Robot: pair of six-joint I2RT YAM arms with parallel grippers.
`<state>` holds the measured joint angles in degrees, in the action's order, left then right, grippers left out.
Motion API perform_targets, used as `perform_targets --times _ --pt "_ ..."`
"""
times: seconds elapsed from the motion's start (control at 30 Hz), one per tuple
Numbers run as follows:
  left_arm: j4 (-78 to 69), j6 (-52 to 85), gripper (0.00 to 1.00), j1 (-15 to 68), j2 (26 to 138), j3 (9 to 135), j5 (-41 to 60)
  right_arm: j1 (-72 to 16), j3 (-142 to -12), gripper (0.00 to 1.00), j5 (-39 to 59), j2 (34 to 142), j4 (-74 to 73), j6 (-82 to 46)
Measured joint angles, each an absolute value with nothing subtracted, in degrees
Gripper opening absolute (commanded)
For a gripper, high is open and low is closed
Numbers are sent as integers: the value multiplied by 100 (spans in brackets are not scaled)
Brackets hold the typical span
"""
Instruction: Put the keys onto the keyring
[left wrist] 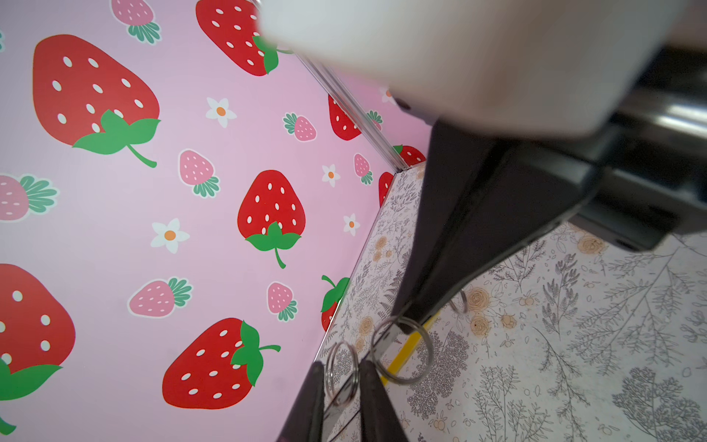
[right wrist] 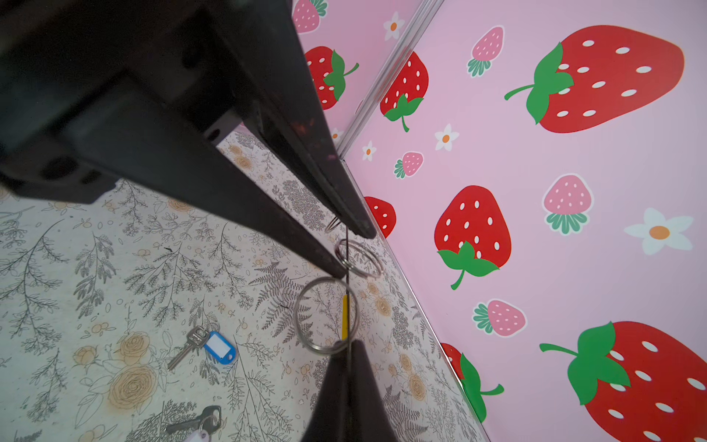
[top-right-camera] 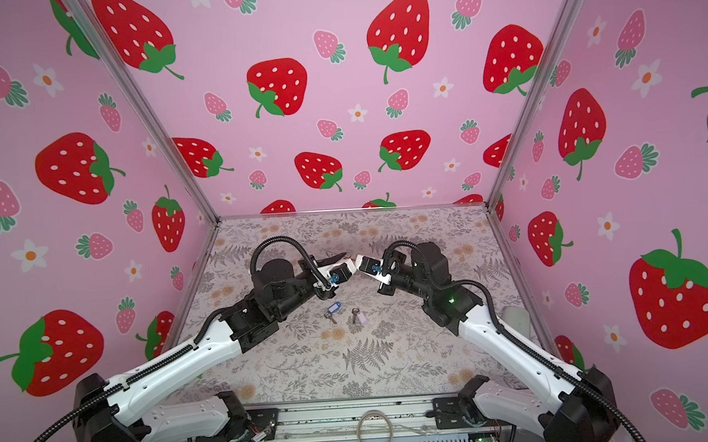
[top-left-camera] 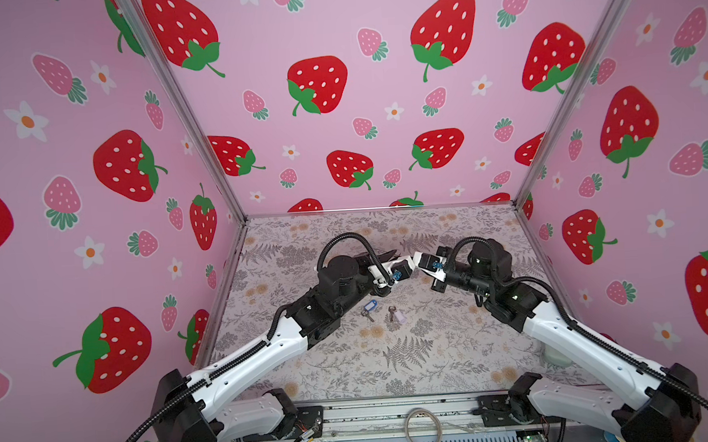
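Right end effector (right wrist: 347,346) clenched on keyring (right wrist: 345,317); left end effector (left wrist: 342,361) closing on its small loop (right wrist: 359,241) (both aloft). Below on tabletop (top-left-camera: 393,369): blue-tagged key (top-left-camera: 368,308) nearer left arm, lilac-tagged key (top-left-camera: 394,314) nearer right.

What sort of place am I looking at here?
Likely a small robot test booth, not a home: two white-and-black robot arms mounted on a grey metal rail, reaching over a floral-papered tabletop walled in by pink strawberry-print panels.
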<state>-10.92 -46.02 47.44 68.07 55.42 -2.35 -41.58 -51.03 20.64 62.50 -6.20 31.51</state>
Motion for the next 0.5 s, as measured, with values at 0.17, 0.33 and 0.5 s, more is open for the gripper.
perform_targets --times 0.17,0.33,0.5 --pt "-1052 -4595 13 4703 6807 5542 -161 -4158 -5103 0 2082 6250 -622 3135" --pt "-1013 -4574 1 4681 6807 5542 -104 -4150 -5048 0 2053 6250 -644 3135" --pt "-1000 -4501 0 4661 6807 5540 -86 -4150 -5009 0 2025 6248 -668 3133"
